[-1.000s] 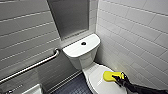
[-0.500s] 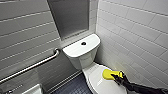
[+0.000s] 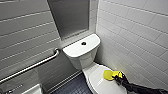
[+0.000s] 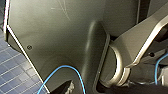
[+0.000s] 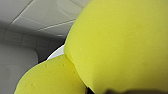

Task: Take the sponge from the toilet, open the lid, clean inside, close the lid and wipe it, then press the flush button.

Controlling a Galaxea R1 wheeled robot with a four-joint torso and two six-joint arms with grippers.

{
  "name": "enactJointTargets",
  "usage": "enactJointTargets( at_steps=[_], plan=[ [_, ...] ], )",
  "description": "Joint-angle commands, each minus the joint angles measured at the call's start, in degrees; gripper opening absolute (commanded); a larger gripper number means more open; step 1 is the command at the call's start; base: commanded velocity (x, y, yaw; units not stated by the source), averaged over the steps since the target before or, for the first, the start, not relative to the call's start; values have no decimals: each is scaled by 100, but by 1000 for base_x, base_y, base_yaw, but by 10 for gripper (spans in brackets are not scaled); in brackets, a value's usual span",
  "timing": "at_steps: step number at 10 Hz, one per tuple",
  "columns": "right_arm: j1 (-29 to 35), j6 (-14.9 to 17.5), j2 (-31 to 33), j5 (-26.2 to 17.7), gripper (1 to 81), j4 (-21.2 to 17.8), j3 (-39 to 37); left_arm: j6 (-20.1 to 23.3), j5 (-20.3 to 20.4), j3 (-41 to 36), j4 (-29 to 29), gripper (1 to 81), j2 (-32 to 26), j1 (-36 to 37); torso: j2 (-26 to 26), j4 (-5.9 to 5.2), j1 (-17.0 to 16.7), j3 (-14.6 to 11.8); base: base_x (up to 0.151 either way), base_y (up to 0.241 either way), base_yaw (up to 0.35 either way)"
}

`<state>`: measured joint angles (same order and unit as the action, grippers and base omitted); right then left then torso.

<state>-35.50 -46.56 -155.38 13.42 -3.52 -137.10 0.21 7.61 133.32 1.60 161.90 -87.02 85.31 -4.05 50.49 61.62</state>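
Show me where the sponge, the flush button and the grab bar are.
sponge [image 3: 108, 74], head view, its yellow face.
flush button [image 3: 83, 43], head view, its dark centre.
grab bar [image 3: 32, 66], head view, middle of the rail.

— What does the right arm look like?
— Black and slim all along, with a blocky black right gripper at its end.
— And the body seen from the left wrist?
— There's a wide dark grey plate with a pale edge, faint scratches and one small round screw. A raised ridge runs down it. Beside it is a silvery grey jointed bar. A thin blue cable loops across the plate, and a second one runs near the bar.
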Motion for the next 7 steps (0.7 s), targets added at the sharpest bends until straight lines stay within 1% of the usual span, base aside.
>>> enactJointTargets(
  at_steps=[1, 2, 4, 5, 7],
  plan=[
    [644, 33, 356, -402, 10, 106, 272, 32, -444, -60, -10, 811, -52, -171, 0, 0, 0, 0, 0, 0, 0],
    [671, 41, 513, -410, 10, 124, 560, 32, -435, -60, -10, 811, -52, -163, -2, 0, 0, 0, 0, 0, 0],
    [714, 24, 1137, -402, 10, 256, 1790, 32, -418, -78, -28, 811, -17, -119, -2, 0, 0, 0, 0, 0, 0],
    [662, 24, 1383, -402, 10, 264, 2301, 32, -418, -112, -28, 811, -17, -84, -2, 0, 0, 0, 0, 0, 0],
    [399, 41, 1752, -359, 10, 264, 3003, 32, -418, -261, -37, 811, -70, -14, -2, 0, 0, 0, 0, 0, 0]
  ],
)
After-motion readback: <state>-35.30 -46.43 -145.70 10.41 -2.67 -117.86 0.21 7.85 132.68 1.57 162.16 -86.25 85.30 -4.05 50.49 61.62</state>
